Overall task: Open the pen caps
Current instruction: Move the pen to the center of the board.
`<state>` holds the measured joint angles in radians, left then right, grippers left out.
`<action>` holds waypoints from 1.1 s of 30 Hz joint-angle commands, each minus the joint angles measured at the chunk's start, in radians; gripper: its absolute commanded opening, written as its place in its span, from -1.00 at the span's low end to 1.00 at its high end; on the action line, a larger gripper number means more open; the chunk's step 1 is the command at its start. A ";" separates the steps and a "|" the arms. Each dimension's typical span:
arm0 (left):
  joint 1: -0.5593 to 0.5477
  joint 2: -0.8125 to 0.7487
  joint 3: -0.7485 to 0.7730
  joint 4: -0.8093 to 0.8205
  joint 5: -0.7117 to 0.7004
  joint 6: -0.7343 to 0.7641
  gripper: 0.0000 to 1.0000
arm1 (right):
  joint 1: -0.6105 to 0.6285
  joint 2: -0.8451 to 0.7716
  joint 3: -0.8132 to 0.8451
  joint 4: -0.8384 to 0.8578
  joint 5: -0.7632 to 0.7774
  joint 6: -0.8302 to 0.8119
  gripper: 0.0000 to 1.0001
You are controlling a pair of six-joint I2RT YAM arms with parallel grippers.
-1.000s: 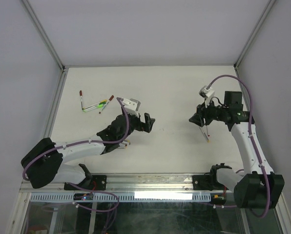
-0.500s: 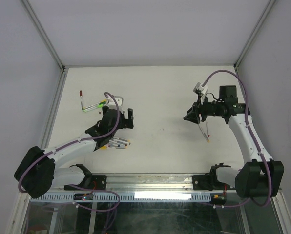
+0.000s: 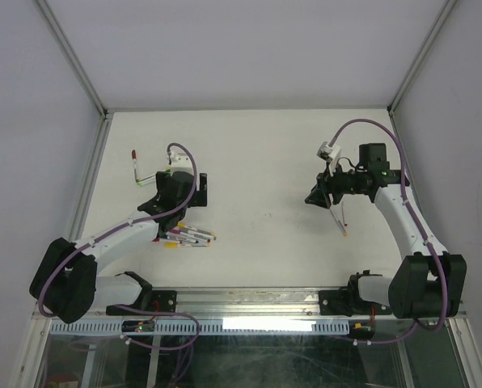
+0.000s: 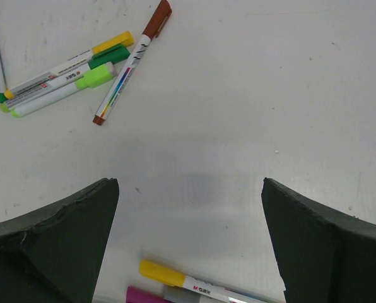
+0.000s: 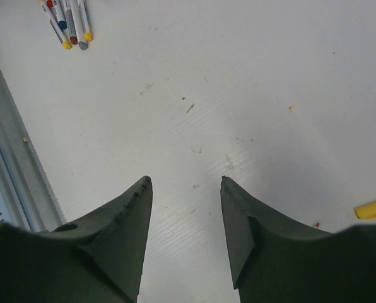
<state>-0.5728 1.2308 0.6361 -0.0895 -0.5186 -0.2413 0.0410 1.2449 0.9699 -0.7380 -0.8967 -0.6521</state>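
Left wrist view showed the left end effector [image 4: 189, 183] spread wide and empty above the white counter [image 4: 251, 95]. Slim white-barrelled marker pens [image 4: 49, 79] lay fanned towards the counter's left edge, with stubby coloured plastic caps [image 4: 112, 43] seated on them, and more lay closer to the near edge. The right end effector [image 5: 185, 180] stood partly open, holding nothing, with a couple of pens just beside it towards the right edge. These pens looked light, stiff and smooth, so they would likely roll or slip. Each probably wanted one grip mid-barrel and the other squarely on its cap, pulled straight along the axis.
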 commanded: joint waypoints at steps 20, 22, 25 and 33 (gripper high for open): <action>0.187 0.234 0.138 -0.019 0.095 0.076 0.98 | -0.006 0.000 0.006 0.007 0.018 -0.023 0.01; 0.198 0.243 0.143 -0.019 0.110 0.079 0.98 | -0.007 0.001 0.006 0.006 0.019 -0.023 0.01; 0.207 0.251 0.147 -0.019 0.119 0.081 0.98 | -0.007 0.002 0.006 0.006 0.019 -0.023 0.01; 0.218 0.257 0.146 -0.018 0.120 0.082 0.98 | -0.006 0.003 0.006 0.005 0.019 -0.024 0.01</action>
<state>-0.3710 1.4864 0.7414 -0.1352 -0.4133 -0.1856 0.0395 1.2503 0.9699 -0.7391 -0.8753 -0.6582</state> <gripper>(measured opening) 0.990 0.506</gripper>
